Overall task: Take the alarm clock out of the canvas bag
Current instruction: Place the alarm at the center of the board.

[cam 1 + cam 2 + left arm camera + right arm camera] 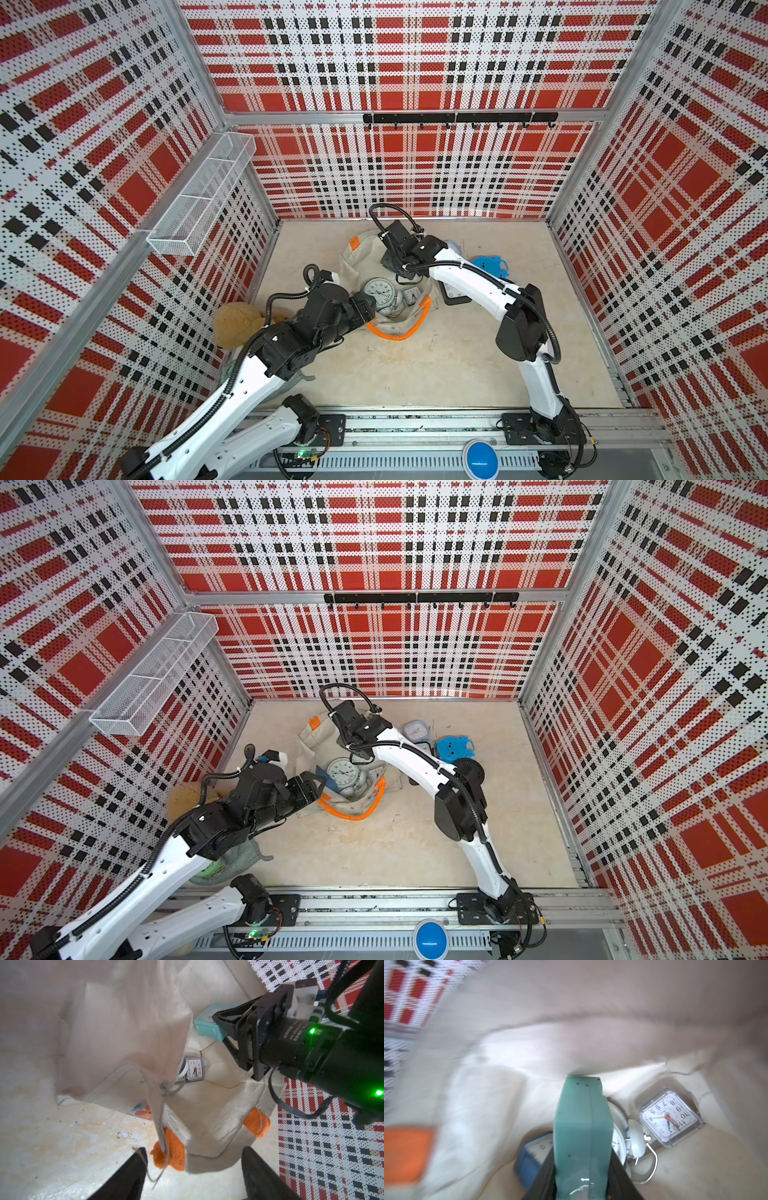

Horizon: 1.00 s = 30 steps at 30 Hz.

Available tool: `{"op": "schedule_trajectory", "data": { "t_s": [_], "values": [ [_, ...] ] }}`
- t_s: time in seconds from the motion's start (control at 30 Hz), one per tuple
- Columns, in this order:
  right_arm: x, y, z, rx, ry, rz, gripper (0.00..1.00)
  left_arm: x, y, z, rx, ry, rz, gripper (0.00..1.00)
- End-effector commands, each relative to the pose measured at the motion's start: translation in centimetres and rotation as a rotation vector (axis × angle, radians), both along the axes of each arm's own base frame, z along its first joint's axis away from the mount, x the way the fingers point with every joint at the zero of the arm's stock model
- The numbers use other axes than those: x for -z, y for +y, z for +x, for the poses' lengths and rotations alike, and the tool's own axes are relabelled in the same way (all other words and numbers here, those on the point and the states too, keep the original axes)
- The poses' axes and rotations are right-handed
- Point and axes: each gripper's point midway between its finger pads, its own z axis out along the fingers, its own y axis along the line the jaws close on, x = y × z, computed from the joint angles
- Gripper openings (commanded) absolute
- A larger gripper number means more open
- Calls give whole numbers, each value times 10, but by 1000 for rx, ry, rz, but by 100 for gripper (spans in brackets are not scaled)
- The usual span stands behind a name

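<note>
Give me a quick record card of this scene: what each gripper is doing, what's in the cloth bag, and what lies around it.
Right gripper: shut on the teal square alarm clock, inside the canvas bag
Left gripper: open, at the bag's rim beside the orange strap handle
Also in bag: round twin-bell alarm clock, small clear square clock, blue clock partly hidden
Outside bag: blue plastic item, tan plush toy
Task status: teal clock gripped, not yet clear of the bag
</note>
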Motion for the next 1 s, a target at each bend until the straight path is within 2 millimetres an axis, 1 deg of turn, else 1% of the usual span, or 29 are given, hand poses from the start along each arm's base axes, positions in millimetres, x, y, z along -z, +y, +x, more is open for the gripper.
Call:
{"op": "schedule_trajectory", "data": {
  "t_s": [0.0,0.1,0.2,0.27,0.37,0.47,0.5,0.63,0.73,0.8,0.87,0.97],
  "values": [
    [-50,2,-9,-84,-85,42,34,-23,20,-1,-26,-70,75,75],
    [-71,-3,-20,-130,-115,59,34,-46,27,-2,-26,-127,97,75],
    [-91,-17,-35,-147,-136,63,34,-69,27,-3,6,-190,117,76],
    [-105,-29,-45,-165,-156,65,34,-86,23,-3,52,-237,132,76],
    [-119,-49,-62,-180,-173,60,34,-108,13,-6,145,-301,149,77],
    [-123,-74,-79,-187,-179,43,36,-127,2,-10,233,-353,155,77],
    [-121,-79,-89,-215,-165,60,36,-133,-4,-12,275,-373,161,77],
    [-109,-111,-115,-268,-145,98,37,-152,-23,-18,399,-443,190,78],
    [-90,-134,-134,-337,-104,123,37,-157,-41,-20,488,-470,206,78],
    [-71,-152,-145,-376,-56,142,37,-156,-56,-21,548,-471,214,79],
    [-50,-171,-152,-391,-17,163,37,-150,-71,-21,605,-460,228,79],
    [-19,-192,-156,-402,18,249,37,-138,-91,-21,658,-438,288,79]
  ]
}}
